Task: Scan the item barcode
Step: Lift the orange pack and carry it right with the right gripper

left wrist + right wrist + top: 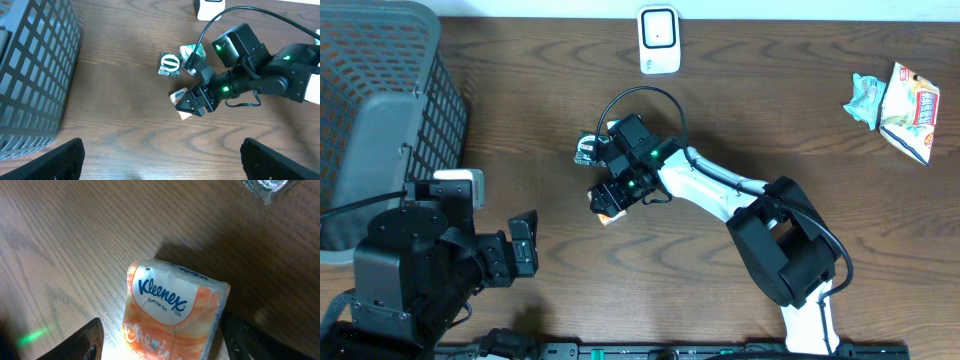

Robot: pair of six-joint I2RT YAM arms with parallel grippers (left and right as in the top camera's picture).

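An orange and white Kleenex tissue pack (170, 305) lies on the wooden table near its middle (606, 213). My right gripper (162, 342) hangs low over it, open, with one finger on each side. The right finger is close against the pack's edge, and a gap shows at the left finger (87, 340). From the left wrist view the pack (179, 95) peeks out under the right gripper (192, 102). A white scanner (659, 40) stands at the table's far edge. My left gripper (161, 160) is open over bare wood at the front left (525, 245). No barcode shows.
A grey mesh basket (380, 100) fills the far left. A small packet with a green ring (585, 150) lies just behind the tissue pack. Two snack bags (908, 100) sit at the far right.
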